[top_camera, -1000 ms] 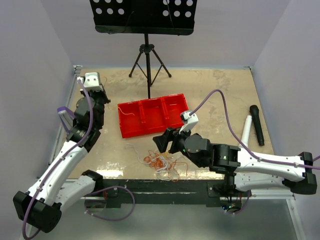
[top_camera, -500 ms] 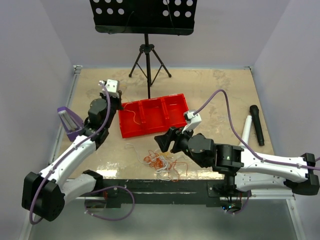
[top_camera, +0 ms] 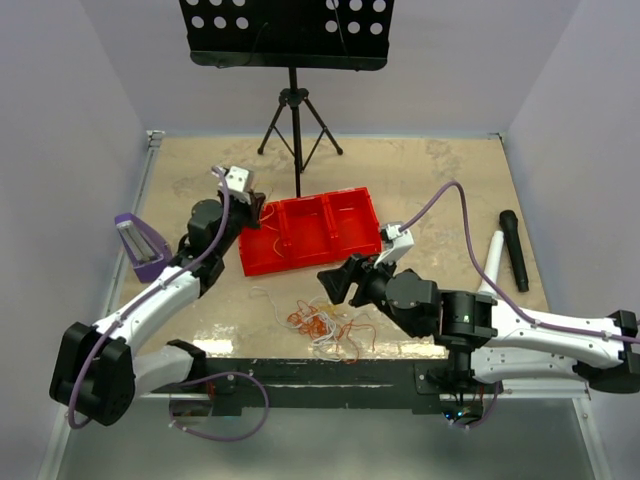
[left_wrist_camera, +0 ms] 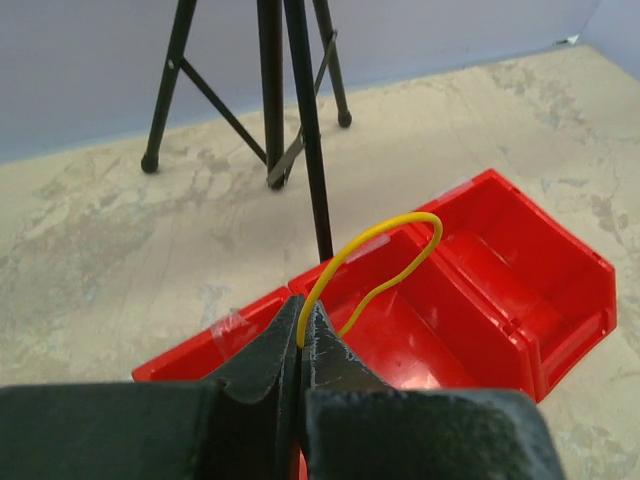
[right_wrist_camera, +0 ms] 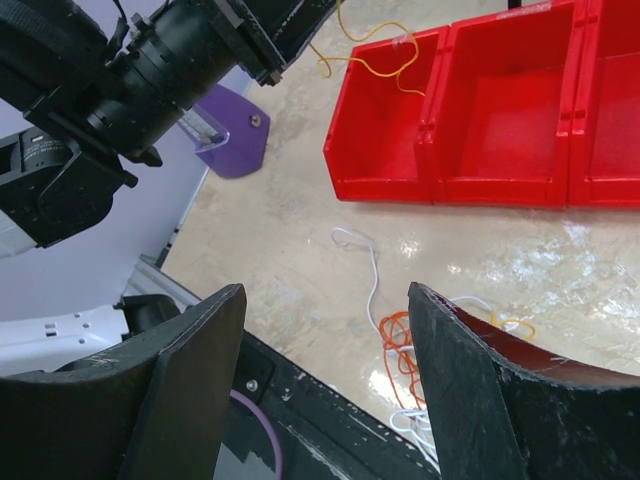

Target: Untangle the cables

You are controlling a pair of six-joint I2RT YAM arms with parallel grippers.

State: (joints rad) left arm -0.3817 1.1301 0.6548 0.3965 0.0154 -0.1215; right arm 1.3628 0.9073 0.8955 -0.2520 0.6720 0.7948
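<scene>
1. Nearest the arms' bases, most of the cables (top_camera: 322,326) lie in a knotted orange, white and yellow clump on the bench (top_camera: 430,180), close to its near edge. One white strand (top_camera: 266,298) trails loose toward the left.
2. Just behind the clump, the right claw (top_camera: 336,284) hangs above the bench with its jaws spread wide and nothing between them. Its wrist camera looks down on the tangle's edge and the white strand.
3. Farther back, the left claw (left_wrist_camera: 303,330) is clenched on one end of a single yellow cable (left_wrist_camera: 400,220). The cable arches free of the pile and hangs over the left end compartment of a red three-compartment bin (top_camera: 352,192).
4. A purple holder (top_camera: 140,250) stands at the bench's left side. A black microphone (top_camera: 514,250) and a white tube (top_camera: 492,262) lie close together on the right.
5. At the back, a black music stand (top_camera: 290,45) rises on its tripod behind the bin.
6. The job looks to be in its early stages: one strand is lifted out and poised for dropping, while the bulk of the knot is yet to be pulled apart. Whether the bin already holds other strands cannot be told.
</scene>
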